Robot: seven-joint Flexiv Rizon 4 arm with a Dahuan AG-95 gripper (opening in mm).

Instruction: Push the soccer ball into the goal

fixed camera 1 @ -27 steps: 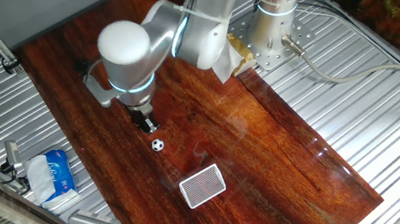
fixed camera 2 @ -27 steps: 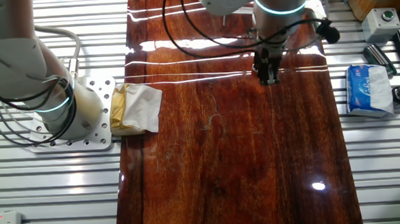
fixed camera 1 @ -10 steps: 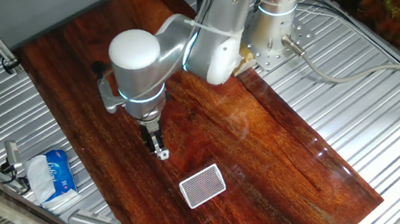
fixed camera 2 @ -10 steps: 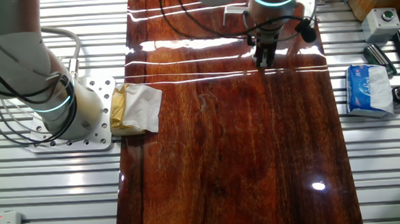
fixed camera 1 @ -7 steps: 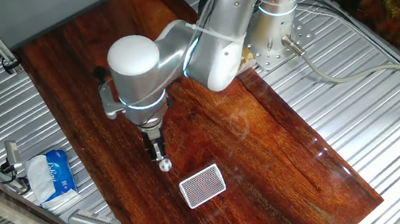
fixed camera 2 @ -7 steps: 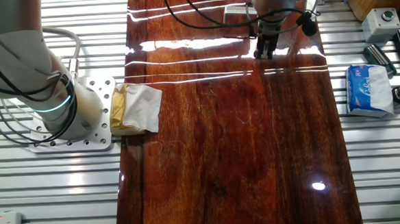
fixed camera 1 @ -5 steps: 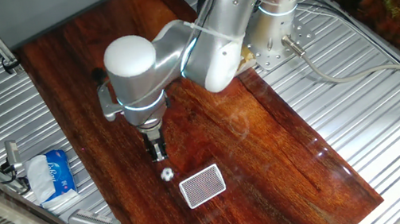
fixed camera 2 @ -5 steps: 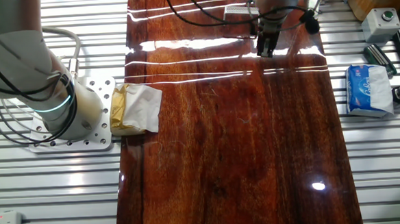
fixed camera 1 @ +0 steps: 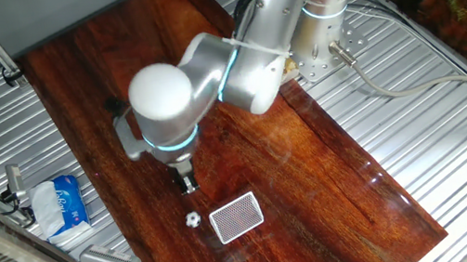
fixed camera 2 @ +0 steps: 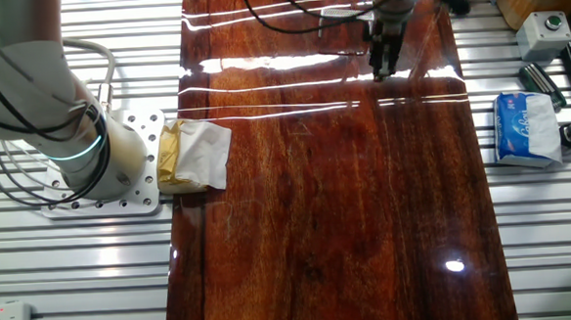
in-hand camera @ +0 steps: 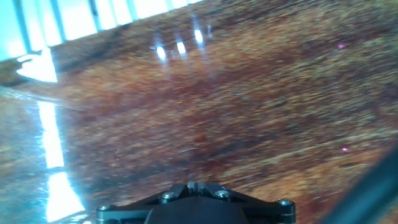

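My tool (fixed camera 1: 188, 186) hangs over the dark wood bench (fixed camera 1: 316, 174), pointed straight down, tips just off the surface as far as I can tell. Its fingers look pressed together with nothing between them; they read as one thin dark stub in both fixed views. In the other fixed view my tool (fixed camera 2: 379, 74) sits near the far edge of the bench (fixed camera 2: 348, 225), on a bright reflection stripe.

The soccer ball (fixed camera 1: 192, 220) lies on the bench nearer the camera than my tool, apart from it, not touching. It sits just left of the goal (fixed camera 1: 236, 217), close beside the left edge of the frame but outside it. The goal lies flat on the wood, white frame with grey mesh, turned slightly. Neither ball nor goal shows in the other fixed view.

Hand view is blurred: only wood grain with glare, plus the dark tool base (in-hand camera: 196, 202) at the bottom edge. Fingertips not visible there, ball not visible either.

Off the wood, on the ribbed metal at left, a blue-and-white tissue packet (fixed camera 1: 64, 205); the same packet (fixed camera 2: 527, 128) appears at right in the other fixed view. A crumpled yellow-white cloth (fixed camera 2: 192, 155) lies just beside the arm's base plate (fixed camera 2: 135, 178), at the left edge of the bench in that view.
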